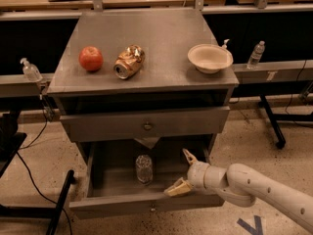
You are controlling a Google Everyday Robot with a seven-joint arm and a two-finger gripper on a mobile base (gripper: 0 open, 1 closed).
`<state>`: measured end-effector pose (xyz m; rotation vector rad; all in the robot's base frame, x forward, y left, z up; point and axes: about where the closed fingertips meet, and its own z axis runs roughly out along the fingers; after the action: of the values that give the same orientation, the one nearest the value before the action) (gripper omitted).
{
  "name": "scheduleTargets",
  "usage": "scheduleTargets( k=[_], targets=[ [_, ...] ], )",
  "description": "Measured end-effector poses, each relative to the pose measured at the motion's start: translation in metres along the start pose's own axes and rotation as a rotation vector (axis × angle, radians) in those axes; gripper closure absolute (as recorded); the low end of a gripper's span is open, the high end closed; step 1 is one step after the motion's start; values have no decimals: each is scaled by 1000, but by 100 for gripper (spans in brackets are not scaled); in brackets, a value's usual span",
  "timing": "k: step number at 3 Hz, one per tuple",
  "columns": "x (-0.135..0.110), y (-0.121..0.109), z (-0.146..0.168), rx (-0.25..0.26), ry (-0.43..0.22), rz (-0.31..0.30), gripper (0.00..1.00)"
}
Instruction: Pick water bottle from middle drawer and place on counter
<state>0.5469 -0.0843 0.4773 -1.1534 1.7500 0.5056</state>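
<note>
The one camera view looks down on a grey metal drawer cabinet. Its broad flat brushed-metal counter (156,26) carries a red apple (91,58), a crushed gold drink can (128,61) lying on its side, and a shallow cream paper bowl (210,58). None of these is the task's object.

Below a closed drawer front with a small round knob (146,126), the wide shallow grey middle drawer (117,207) is pulled out. The small clear crinkled plastic water bottle (144,168) stands upright on the drawer floor, near its centre.

The white arm comes in from the lower right, and its two-finger gripper (180,174) sits over the right part of the drawer, just beside the bottle but apart from it. Its cream fingers (177,188) are spread wide and hold nothing, with the opening facing left towards the bottle.

By my reading, the task is at an early stage. The drawer is open and the gripper is lined up, but the bottle has not been grasped. What remains is to move left until the fingers straddle the bottle, close on it, lift it clear of the drawer front and set it down on the counter. The bare stretch at the back or between the can and the bowl looks likeliest.

A clear pump-top dispenser (30,70) on the left rail and a slim capped bottle (255,54) on the right are bystanders.
</note>
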Motion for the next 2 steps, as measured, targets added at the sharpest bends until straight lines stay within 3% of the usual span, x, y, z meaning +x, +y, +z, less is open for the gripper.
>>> scheduleTargets(
  k=[1,2],
  targets=[
    [-9,-9,17,12,-80,46,0],
    [-26,-1,32,-35,-163,86,0]
  ],
)
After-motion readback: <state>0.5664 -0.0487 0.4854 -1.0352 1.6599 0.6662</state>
